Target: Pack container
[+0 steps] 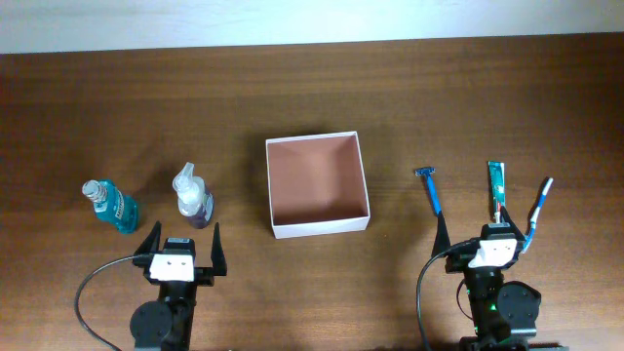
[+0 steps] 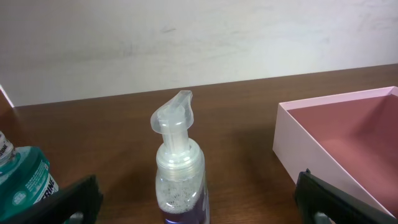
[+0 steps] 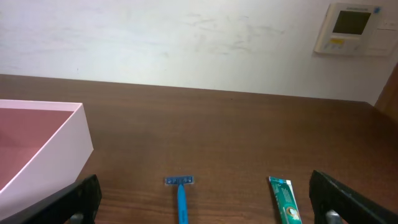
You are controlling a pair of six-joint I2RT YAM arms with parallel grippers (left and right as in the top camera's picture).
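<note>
A: Where's the container (image 1: 322,228) sitting?

B: Mid-worktop (image 1: 97,97), approx. centred btw. the left & right edges. It's lying flat w/ the open side facing up, thin white walls, reddish-brown inside showing.

A: Left gripper (image 1: 186,234)?

B: Hovering by the near edge, left of the container, w/ its jaws spreading wide & not touching anything. A clear pump bottle w/ purple liquid (image 1: 193,200) is standing upright just ahead of it. In the wrist view it's showing btw. the two dark fingers (image 2: 68,202).

A: Anything else on that side?

B: A blue mouthwash bottle (image 1: 112,207) is standing further toward the left edge, apart from the pump bottle.

A: Right gripper (image 1: 487,234)?

B: Also by the near edge, right of the container, jaws spreading wide too & gripping nothing.

A: And in front of it?

B: A blue razor (image 1: 430,190), a green toothpaste tube (image 1: 497,187) & a slim blue stick w/ a white tip (image 1: 537,203) are lying side by side, running lengthwise toward the far edge. The razor is lying nearest the container but well apart from it. Can't tell whether the stick is touching the gripper.
</note>
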